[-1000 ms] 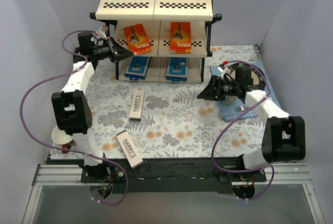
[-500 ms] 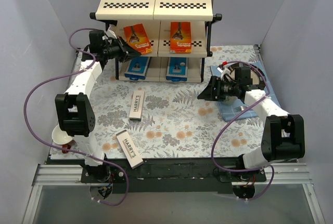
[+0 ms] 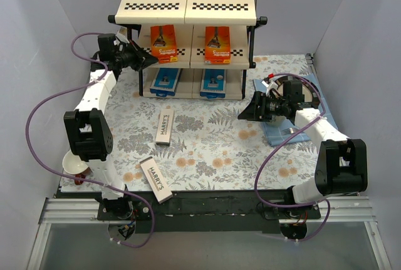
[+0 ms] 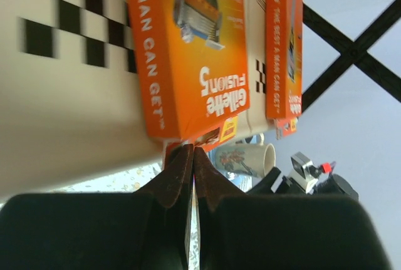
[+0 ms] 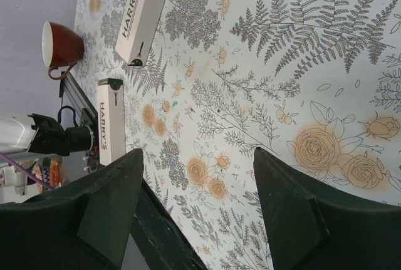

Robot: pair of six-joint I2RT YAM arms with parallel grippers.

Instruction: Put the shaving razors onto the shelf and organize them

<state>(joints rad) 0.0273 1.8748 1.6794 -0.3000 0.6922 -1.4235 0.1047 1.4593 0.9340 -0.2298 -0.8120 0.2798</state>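
The shelf [image 3: 188, 8] stands at the back. Two orange Gillette packs [image 3: 163, 43] [image 3: 217, 44] lie on its middle board, and two blue-and-white boxes [image 3: 165, 81] [image 3: 212, 82] on the bottom board. Two white HARRY'S boxes lie on the table, one mid-table [image 3: 165, 126] and one near the front edge [image 3: 156, 179]. My left gripper [image 3: 149, 61] is shut, its tips [image 4: 191, 151] at the left orange pack's [image 4: 194, 51] edge. My right gripper [image 3: 244, 114] is open and empty above the cloth [image 5: 197, 201], with both HARRY'S boxes [image 5: 141, 13] [image 5: 111, 123] ahead of it.
A beige mug [image 3: 262, 86] and a plate [image 3: 299, 88] sit right of the shelf. A blue napkin with a fork [image 3: 285, 133] lies under the right arm. A red mug [image 3: 74, 166] stands at the front left. The shelf's black posts flank the boards.
The left gripper pushed in at the shelf's middle board, then eased back left. The left orange pack went from tilted to straight. The right arm stayed still.
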